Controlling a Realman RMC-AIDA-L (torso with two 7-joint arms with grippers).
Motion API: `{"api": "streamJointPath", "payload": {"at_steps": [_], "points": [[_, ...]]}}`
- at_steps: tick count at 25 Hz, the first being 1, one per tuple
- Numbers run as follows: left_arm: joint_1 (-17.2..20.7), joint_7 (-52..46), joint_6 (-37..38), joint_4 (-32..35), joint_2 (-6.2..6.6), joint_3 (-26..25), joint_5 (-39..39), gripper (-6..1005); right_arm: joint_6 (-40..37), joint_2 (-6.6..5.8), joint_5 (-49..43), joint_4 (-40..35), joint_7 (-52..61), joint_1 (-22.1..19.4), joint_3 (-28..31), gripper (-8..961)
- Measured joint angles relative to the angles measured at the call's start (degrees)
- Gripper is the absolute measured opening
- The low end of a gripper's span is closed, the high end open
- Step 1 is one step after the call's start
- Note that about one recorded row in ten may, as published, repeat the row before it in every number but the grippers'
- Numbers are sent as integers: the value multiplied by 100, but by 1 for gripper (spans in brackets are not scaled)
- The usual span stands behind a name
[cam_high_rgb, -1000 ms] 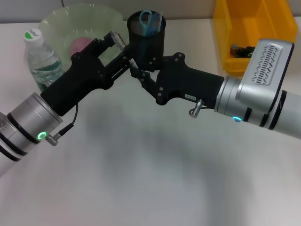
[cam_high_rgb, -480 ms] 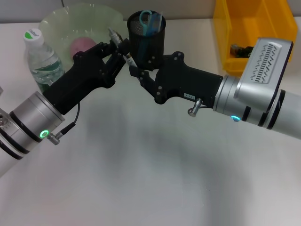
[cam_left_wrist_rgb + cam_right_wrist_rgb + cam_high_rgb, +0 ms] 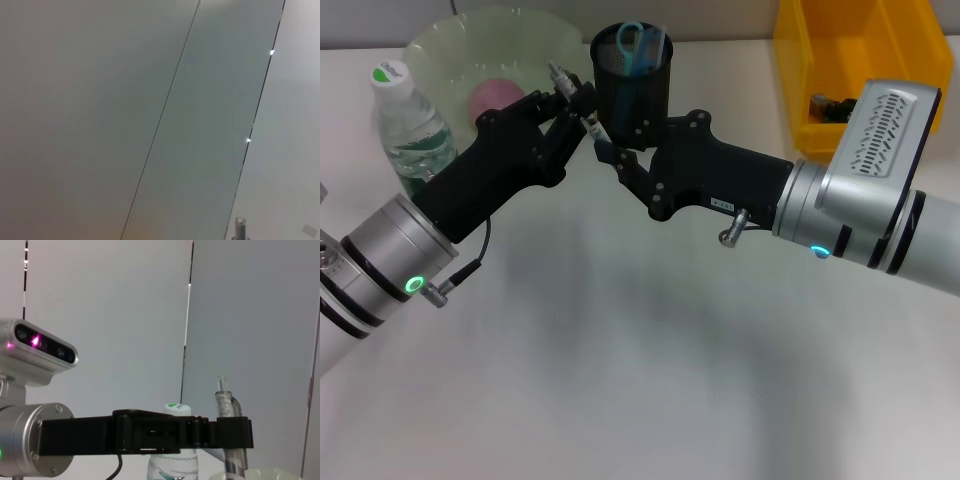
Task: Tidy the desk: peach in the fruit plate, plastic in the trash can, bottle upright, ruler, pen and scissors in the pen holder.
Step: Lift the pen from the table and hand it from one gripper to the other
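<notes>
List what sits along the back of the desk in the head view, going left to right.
Water bottle → fruit plate holding the peach → pen in the left gripper → pen holder → yellow bin.

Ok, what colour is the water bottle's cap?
White with a green mark on the cap, clearest in the head view.

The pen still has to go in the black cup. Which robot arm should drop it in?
Probably the left. The left gripper is shut on the pen, upright beside the pen holder. The right gripper sits lower by the holder's base, holding the pen's lower end.
</notes>
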Motion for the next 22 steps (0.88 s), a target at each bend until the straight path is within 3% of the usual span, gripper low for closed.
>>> {"api": "streamJointPath", "payload": {"at_steps": [16,22], "points": [[-43,-4,-73,-59,9,-77,-7,158,-77,-36,1,37,128,28,48,271],[-81,22,-143,-59,1,-219,-4,144,-239,-43,1,100,127,-8,195,505]]}}
